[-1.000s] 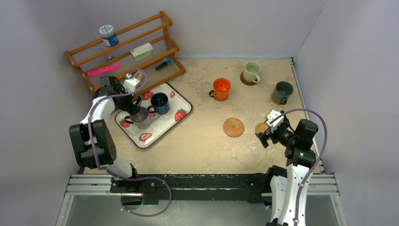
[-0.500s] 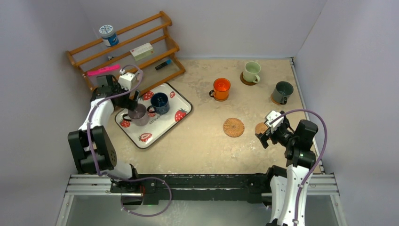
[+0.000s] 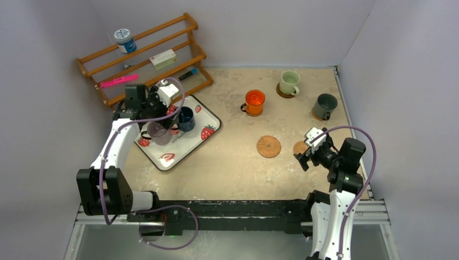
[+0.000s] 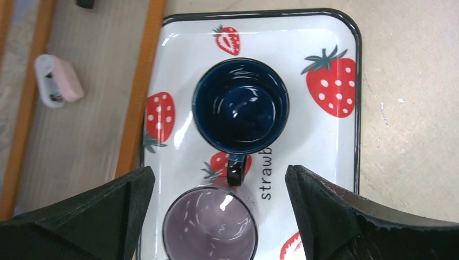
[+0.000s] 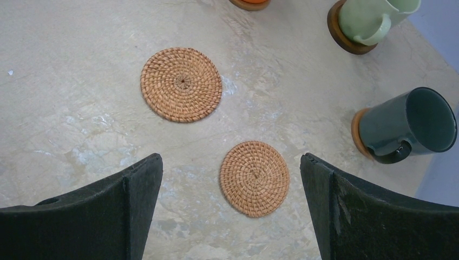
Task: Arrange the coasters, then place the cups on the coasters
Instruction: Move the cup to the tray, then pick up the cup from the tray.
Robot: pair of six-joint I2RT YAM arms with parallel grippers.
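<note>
tray (image 4: 330, 151): white, red strawberries | cup (image 4: 241, 105): dark blue | coaster (image 5: 181, 84): woven tan

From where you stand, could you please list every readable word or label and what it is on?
"strawb": on the white strawberry-print tray, cut off by the dark blue mug.
White box and blue-and-white jar lid on the wooden rack: markings too small to read.
</note>
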